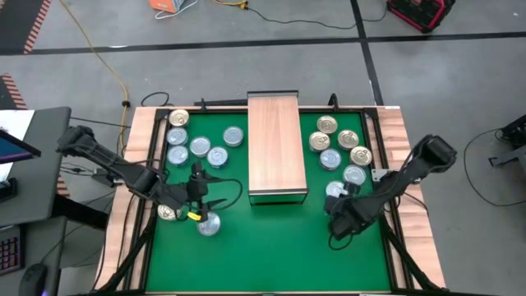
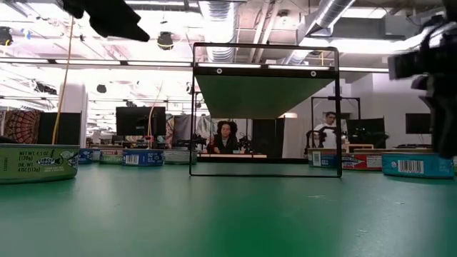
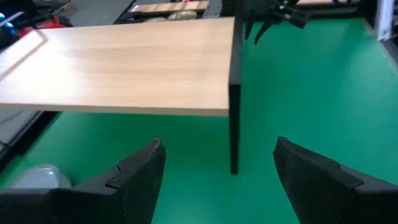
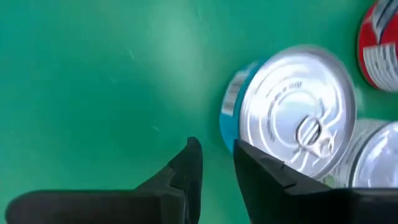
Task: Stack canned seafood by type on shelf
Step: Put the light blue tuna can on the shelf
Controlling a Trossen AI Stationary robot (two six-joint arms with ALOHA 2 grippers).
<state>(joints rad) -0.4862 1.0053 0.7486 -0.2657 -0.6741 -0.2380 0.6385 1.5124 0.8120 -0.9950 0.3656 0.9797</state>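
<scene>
The shelf (image 1: 277, 148) is a light-wood plank on a thin black frame, standing mid-mat; it also shows in the left wrist view (image 3: 124, 68). Silver- and gold-topped cans lie flat on the green mat in a left cluster (image 1: 197, 144) and a right cluster (image 1: 341, 148). My left gripper (image 3: 217, 168) is open, level, facing the shelf's near end, with nothing between its fingers and a silver can (image 3: 40, 177) beside it. My right gripper (image 4: 217, 162) points steeply down at the near end of the right cluster, with a narrow empty gap, beside a silver-topped, blue-sided can (image 4: 298, 124). My right gripper has one finger (image 4: 267, 171) standing over the near rim (image 4: 236, 134) of the silver-topped can, coming from above. Nothing is between the two fingers. Whether that finger touches the can, I cannot tell.
A silver can (image 1: 208, 224) and a gold can (image 1: 168, 212) lie near my left gripper (image 1: 209, 200). A red-labelled can (image 4: 379, 43) and another silver one (image 4: 379, 155) crowd the right gripper's can. Bare green mat (image 1: 271, 247) stretches in front of the shelf.
</scene>
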